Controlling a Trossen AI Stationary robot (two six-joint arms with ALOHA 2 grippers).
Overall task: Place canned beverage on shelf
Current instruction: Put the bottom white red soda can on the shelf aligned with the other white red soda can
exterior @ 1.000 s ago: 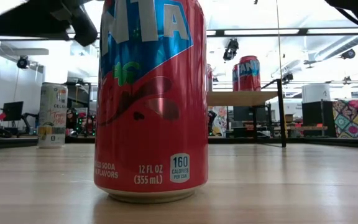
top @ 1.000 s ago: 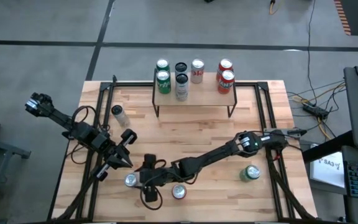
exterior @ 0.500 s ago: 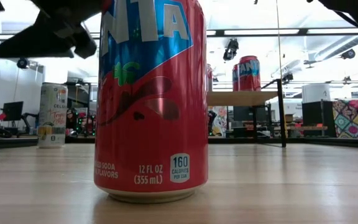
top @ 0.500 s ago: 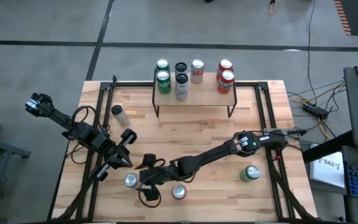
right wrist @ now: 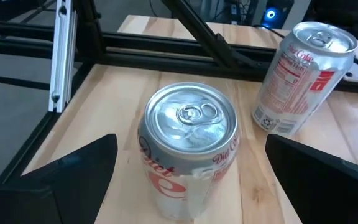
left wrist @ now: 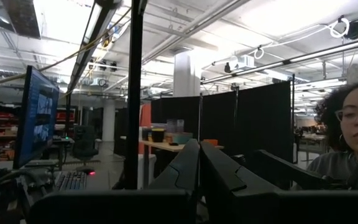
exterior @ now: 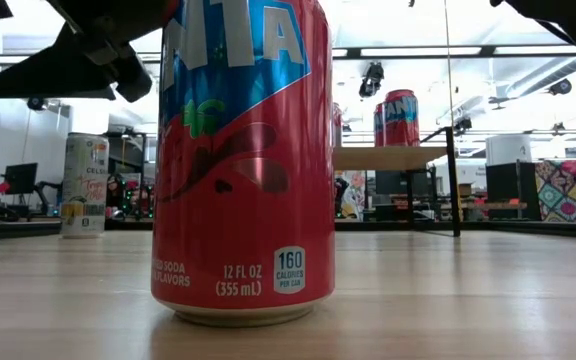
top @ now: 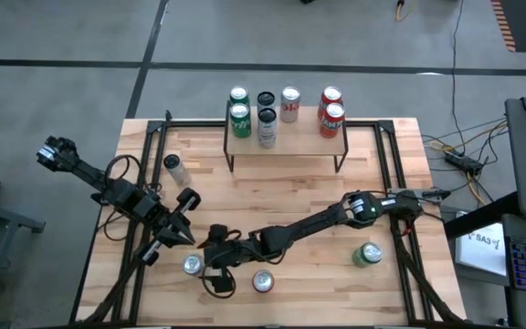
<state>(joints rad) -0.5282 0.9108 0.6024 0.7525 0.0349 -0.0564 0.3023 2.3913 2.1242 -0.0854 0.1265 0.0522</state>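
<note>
red can (exterior: 243, 160) top cut off, far can (exterior: 85, 185) label blurred

The right gripper (top: 210, 259) has barely moved since a second ago. Its fingers (right wrist: 73, 165) have spread wider and now flank a silver cola can (right wrist: 188, 146) without touching it.

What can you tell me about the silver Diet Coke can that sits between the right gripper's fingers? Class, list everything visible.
The Diet Coke can is silver aluminium with red script lettering and an unopened pull-tab lid. It stands upright on the wooden tabletop near its front left corner. The right gripper is open, one dark finger on each side, neither touching it yet. A second silver can stands close by, apart from it. From above, the can shows beside the gripper.
</note>
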